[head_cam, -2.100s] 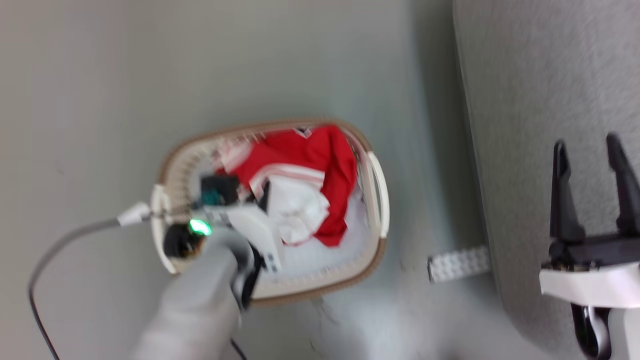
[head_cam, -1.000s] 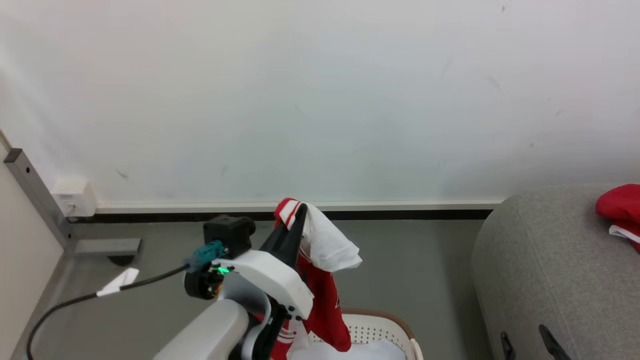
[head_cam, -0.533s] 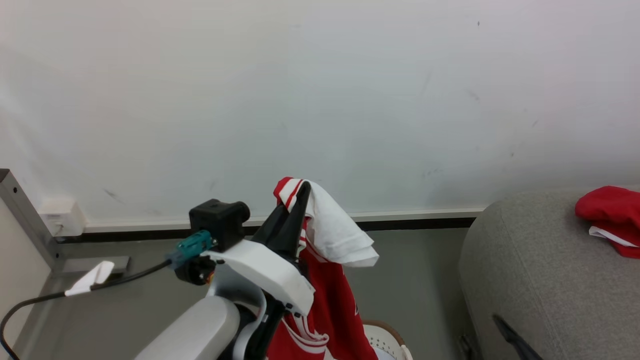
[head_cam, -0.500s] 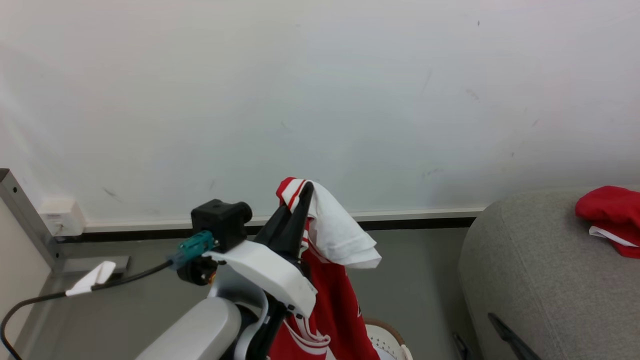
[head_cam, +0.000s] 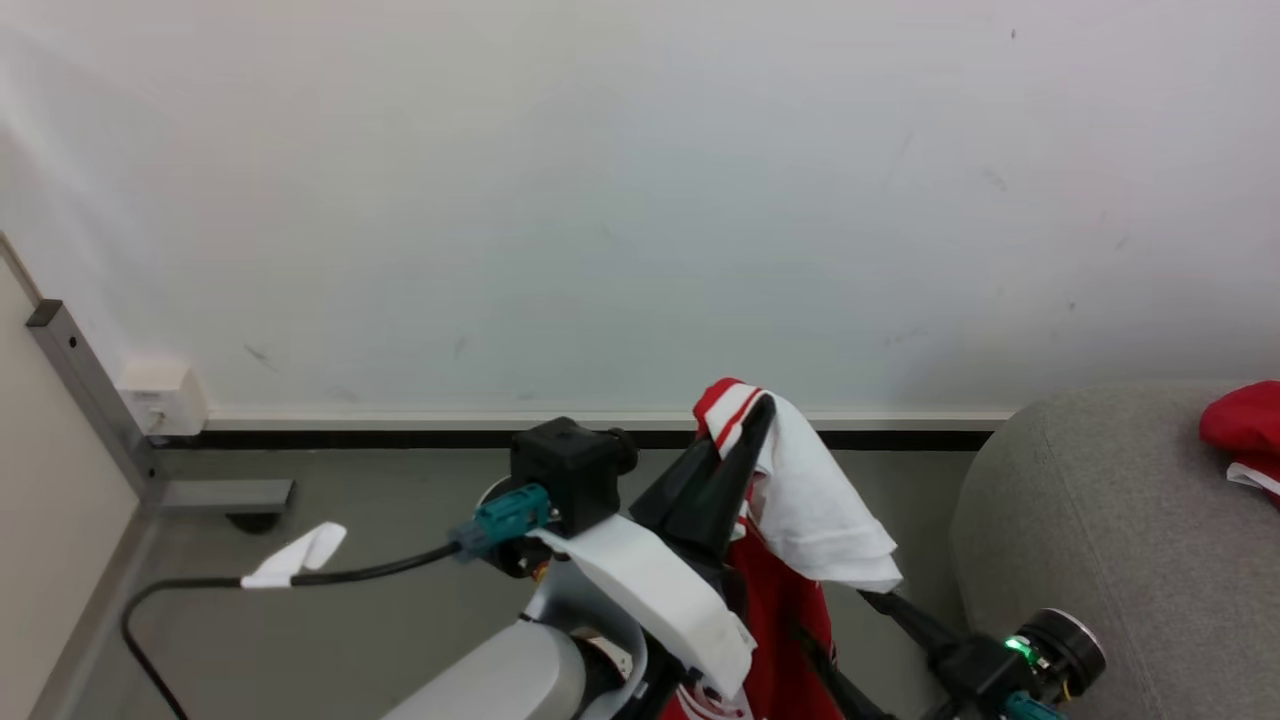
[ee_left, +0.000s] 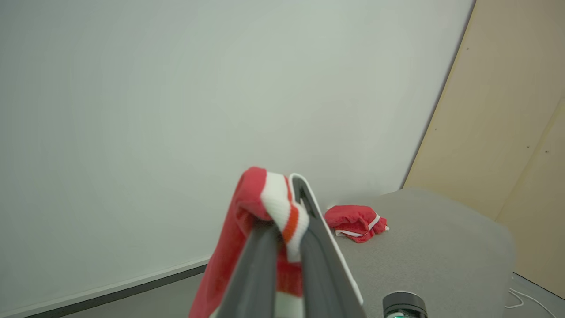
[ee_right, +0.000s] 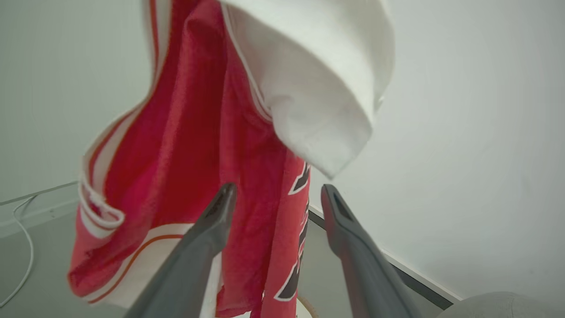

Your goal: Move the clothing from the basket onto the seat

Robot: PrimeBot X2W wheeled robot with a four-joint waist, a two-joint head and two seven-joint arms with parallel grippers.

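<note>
Clamping a striped fold of the clothing (head_cam: 775, 610), left gripper (head_cam: 757, 408) holds it aloft, lower centre of head view.
Garment hangs red, white lining turned out, left of the seat (head_cam: 1100, 520) at lower right, apart from it. Right gripper (ee_right: 277, 191) spread wide, hanging cloth just beyond its fingers; contact unclear. Another red garment (head_cam: 1238, 425) lies on seat, far right edge.

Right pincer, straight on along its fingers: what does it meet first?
Most likely the clothing. It hangs from the shut left pincer, directly across the line of the open right pincer, with the white wall behind. Depth to the fabric is unclear.
</note>
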